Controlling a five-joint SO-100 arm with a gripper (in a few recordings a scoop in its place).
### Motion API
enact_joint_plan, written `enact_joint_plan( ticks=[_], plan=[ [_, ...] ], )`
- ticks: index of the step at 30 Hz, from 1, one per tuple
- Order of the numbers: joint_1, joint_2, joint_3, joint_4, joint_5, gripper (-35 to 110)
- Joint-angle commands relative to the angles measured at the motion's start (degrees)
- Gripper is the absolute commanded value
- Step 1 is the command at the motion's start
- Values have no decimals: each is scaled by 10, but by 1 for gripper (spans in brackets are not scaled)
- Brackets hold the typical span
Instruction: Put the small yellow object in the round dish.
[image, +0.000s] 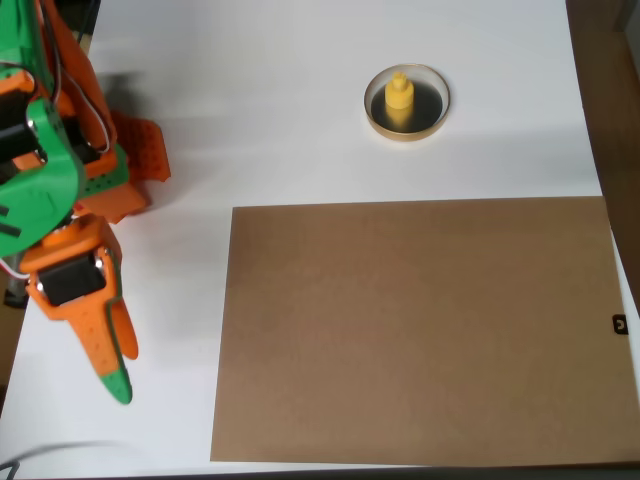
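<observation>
The small yellow object (399, 98) stands upright inside the round dish (407, 134), fingers (117, 372) well apart.

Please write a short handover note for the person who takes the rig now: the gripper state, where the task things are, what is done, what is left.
Gripper: orange with a green tip, at the left edge of the overhead view, holding nothing, fingers part open.
Small yellow bottle-like plastic piece: standing upright inside the round tan-rimmed dish with the dark inside, at top centre on the white table.
Brown cardboard sheet: bare.
Done: the piece is in the dish.
Left: apparently nothing.

Bare brown sheet (415, 330), unobstructed passage
</observation>
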Motion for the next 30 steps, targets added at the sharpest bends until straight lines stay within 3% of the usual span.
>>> enact_joint_plan(
  ticks=[1, 8, 12, 19, 30],
  plan=[
    [8, 91, 37, 4, 1, 30],
    [4, 286, 141, 76, 9, 28],
    [11, 285, 139, 82, 13, 23],
    [29, 286, 141, 87, 10, 1],
    [32, 286, 154, 90, -5, 0]
  ],
)
